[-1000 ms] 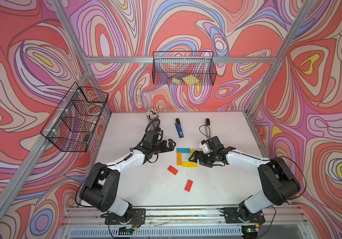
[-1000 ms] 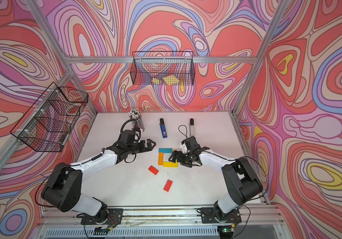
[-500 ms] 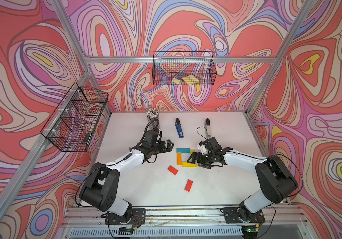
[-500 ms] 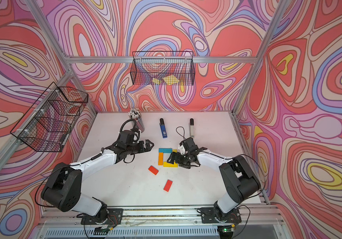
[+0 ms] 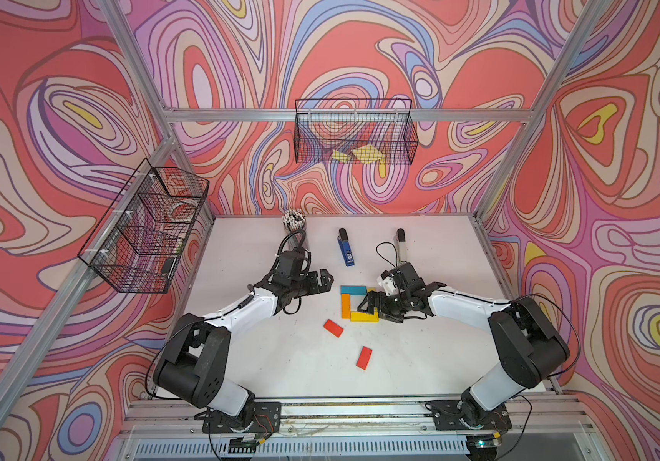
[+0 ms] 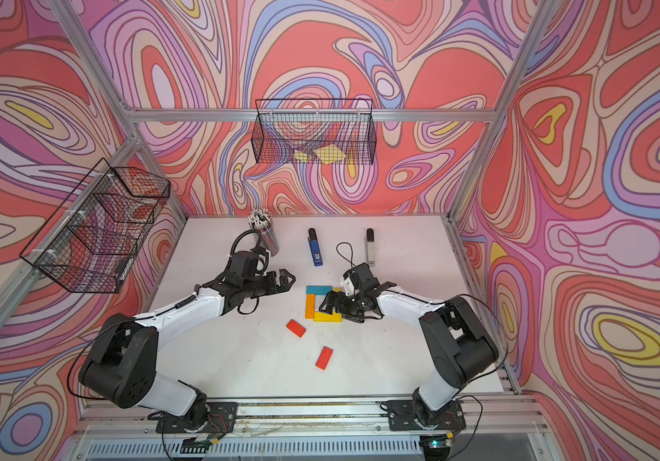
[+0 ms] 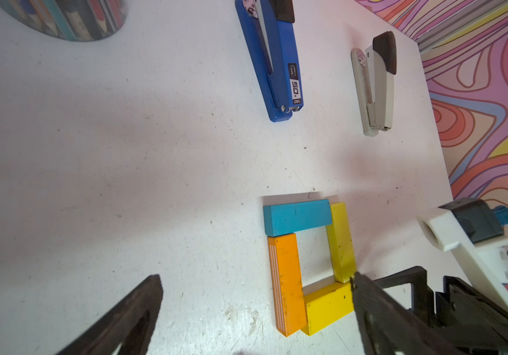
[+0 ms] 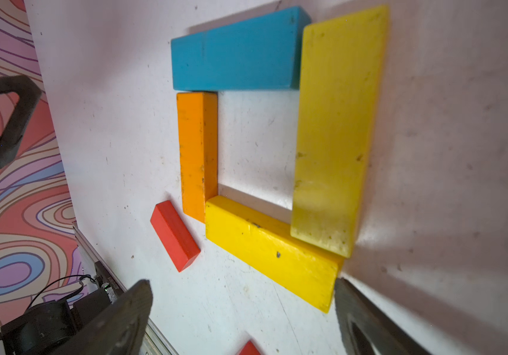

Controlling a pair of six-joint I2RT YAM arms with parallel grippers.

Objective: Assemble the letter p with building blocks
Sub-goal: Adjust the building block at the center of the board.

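The white tabletop (image 5: 276,359) is carrying an unfinished letter p (image 6: 310,305). A light blue flat wooden block (image 5: 353,290) is capping an orange flat block (image 5: 345,306), and two yellow flat blocks (image 8: 335,132) (image 5: 364,317) are closing the loop at 3 and 6 o'clock. The right claw (image 5: 374,308), jaws apart and empty, is hovering over the loop's 5 o'clock corner. The left claw (image 5: 323,280), equally spread and empty, is waiting at 10 o'clock. The stem probably needs the nearer short red block (image 5: 333,328), lying at 8 o'clock from the right claw with its long axis running 10-to-4, and neither arm is clearly closer. The other red block (image 5: 364,357) is lying farther off at 6 o'clock.
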